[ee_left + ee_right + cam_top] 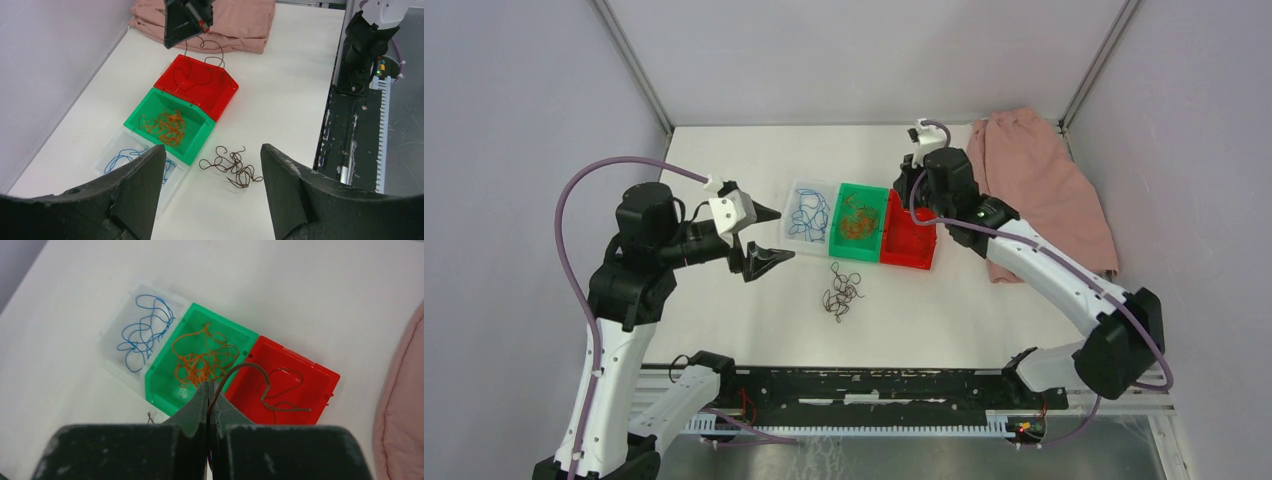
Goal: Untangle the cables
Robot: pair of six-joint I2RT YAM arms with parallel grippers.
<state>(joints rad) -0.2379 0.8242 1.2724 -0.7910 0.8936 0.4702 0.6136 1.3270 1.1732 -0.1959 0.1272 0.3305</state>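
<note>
A tangle of dark brown cables [841, 292] [231, 165] lies loose on the white table in front of three bins. Blue cables [809, 212] [145, 332] sit in the clear bin and orange cables [859, 220] [202, 360] in the green bin. My right gripper [208, 390] [187, 25] is shut on one dark brown cable [250, 365], which hangs down into the red bin [909, 245] [320, 385]. My left gripper [784, 234] [212, 150] hovers open and empty to the left of the loose tangle, above the table.
A folded pink cloth [1044, 190] [225, 20] lies at the back right, to the right of the red bin. The black mounting rail [864, 390] runs along the near edge. Grey walls close in the left, right and back sides.
</note>
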